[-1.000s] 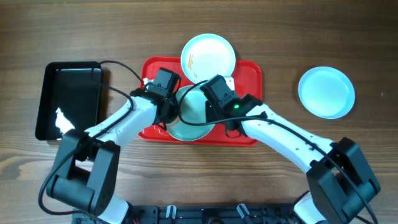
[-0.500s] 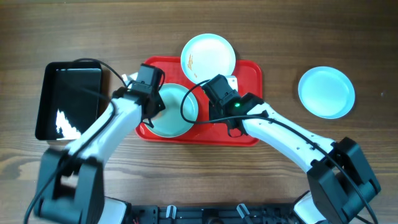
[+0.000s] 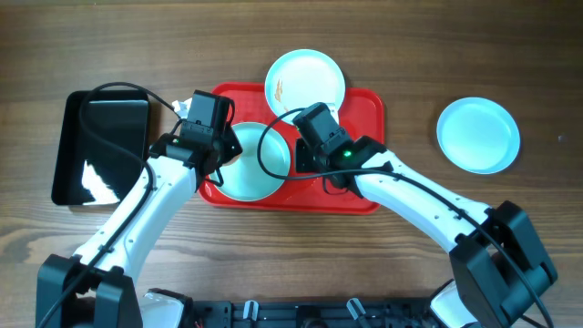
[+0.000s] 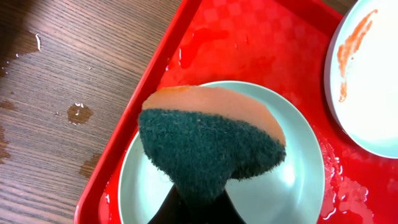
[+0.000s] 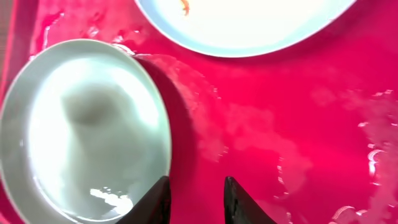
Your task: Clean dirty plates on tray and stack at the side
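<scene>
Your left hand [image 4: 199, 211] is clenched on a green-and-orange sponge [image 4: 208, 140], held over the wet plate [image 3: 260, 169] in the left part of the tray [image 3: 369, 118]. You cannot tell whether the sponge touches it. Your right hand [image 5: 196, 196] is released, fingers apart and grasping nothing, above bare tray just beside that plate. A smeared plate [image 3: 305, 82] sits across the tray's far rim. A third plate [image 3: 478, 135] lies on the worktop [image 3: 410, 55], well apart to the right.
</scene>
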You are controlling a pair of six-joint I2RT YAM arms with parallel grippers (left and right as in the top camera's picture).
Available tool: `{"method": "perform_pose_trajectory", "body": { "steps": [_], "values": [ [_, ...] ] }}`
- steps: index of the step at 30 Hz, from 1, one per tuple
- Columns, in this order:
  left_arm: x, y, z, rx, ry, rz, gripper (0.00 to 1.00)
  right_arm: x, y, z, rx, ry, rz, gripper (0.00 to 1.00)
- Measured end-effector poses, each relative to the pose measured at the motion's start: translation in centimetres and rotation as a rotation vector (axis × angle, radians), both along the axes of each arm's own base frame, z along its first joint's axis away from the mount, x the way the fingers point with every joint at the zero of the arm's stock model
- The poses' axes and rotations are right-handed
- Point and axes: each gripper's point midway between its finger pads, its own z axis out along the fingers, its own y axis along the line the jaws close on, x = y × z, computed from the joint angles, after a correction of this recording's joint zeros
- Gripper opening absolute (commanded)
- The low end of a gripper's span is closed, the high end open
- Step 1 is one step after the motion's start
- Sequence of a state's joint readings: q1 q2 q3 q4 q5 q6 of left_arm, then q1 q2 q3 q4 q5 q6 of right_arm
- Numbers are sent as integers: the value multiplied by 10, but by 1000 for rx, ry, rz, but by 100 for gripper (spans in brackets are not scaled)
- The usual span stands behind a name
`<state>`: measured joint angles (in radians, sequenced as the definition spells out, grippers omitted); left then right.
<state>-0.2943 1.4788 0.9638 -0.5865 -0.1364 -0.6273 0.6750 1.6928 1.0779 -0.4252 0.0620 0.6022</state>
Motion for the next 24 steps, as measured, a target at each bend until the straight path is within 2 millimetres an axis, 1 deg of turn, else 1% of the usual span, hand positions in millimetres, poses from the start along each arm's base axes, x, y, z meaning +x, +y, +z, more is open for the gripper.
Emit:
{"method": "perform_pose_trajectory", "body": {
  "steps": [2, 3, 6, 11, 13, 16, 18, 21, 22, 24],
  "values": [
    [-1, 0, 0, -2, 3, -1, 4, -1, 2, -4, 8, 15, 1, 27],
    [-1, 0, -1, -1, 6, -2, 4, -2, 3, -6, 8, 20, 2, 25],
    [-4, 1, -2, 3, 20, -2, 4, -3, 8, -25, 16, 64, 7, 22],
    [-6, 1, -3, 5, 27, -2, 4, -6, 18, -64, 21, 140, 25, 20],
    [-7, 1, -4, 6, 34, -2, 4, -1, 26, -66, 51, 130, 35, 20],
    [-8, 2, -4, 8, 37, -2, 4, -1, 32, -67, 76, 135, 49, 20],
    [-8, 2, -4, 8, 38, -2, 4, -2, 34, -67, 84, 140, 54, 25],
    [-8, 2, -4, 8, 38, -2, 4, -2, 35, -67, 88, 144, 57, 25],
    [-8, 2, -4, 8, 39, -2, 4, -2, 35, -67, 88, 145, 57, 26],
    [-9, 2, -4, 8, 39, -2, 4, -2, 35, -67, 90, 147, 57, 33]
  ]
}}
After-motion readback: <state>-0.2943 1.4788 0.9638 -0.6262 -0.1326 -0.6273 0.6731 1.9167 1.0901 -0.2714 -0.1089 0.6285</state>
